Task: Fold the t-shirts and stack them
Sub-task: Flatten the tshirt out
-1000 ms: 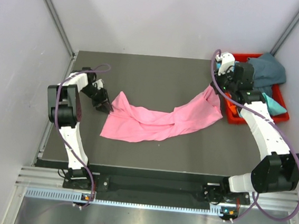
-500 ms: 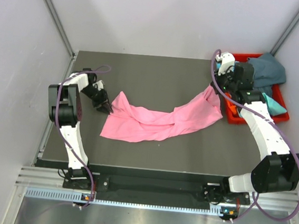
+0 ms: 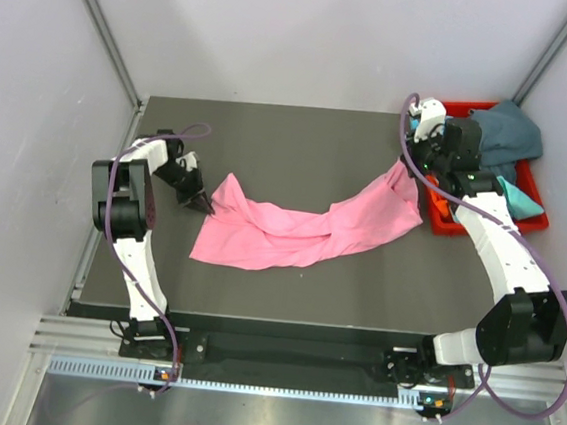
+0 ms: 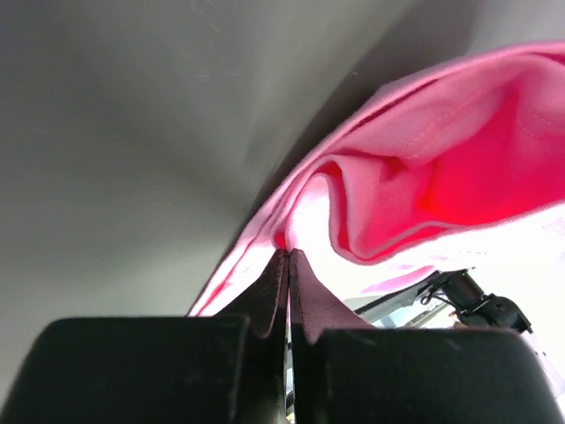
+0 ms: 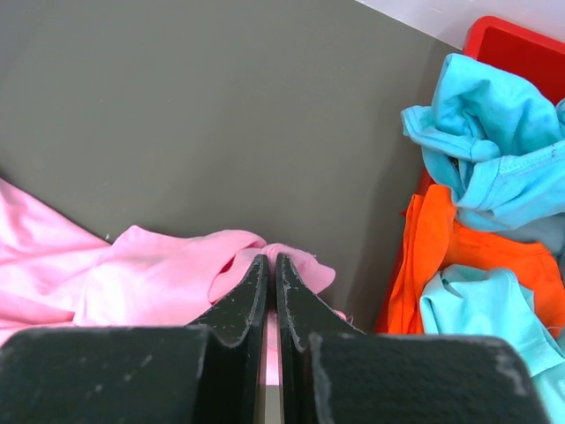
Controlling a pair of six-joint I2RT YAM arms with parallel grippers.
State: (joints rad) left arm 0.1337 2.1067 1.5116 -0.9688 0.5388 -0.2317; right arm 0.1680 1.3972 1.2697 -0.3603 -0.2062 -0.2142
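Note:
A bright pink t-shirt (image 3: 302,229) lies stretched in a crumpled band across the dark table. My left gripper (image 3: 204,203) is at its left corner. In the left wrist view that gripper (image 4: 289,256) is shut, with the edge of the pink t-shirt (image 4: 424,177) pinched at its tips. My right gripper (image 3: 406,170) is at the shirt's right end, next to the bin. In the right wrist view it (image 5: 271,261) is shut, with pink t-shirt (image 5: 132,274) cloth bunched around and between its fingers.
A red bin (image 3: 441,224) stands at the table's back right corner. A dark teal-grey shirt (image 3: 512,134) hangs over its far side. Turquoise shirts (image 5: 485,141) and an orange shirt (image 5: 441,247) lie inside. Pale walls enclose the table (image 3: 300,144) on three sides.
My left gripper has closed on the left corner of the pink t-shirt. The right arm and the shirt have stayed where they were.

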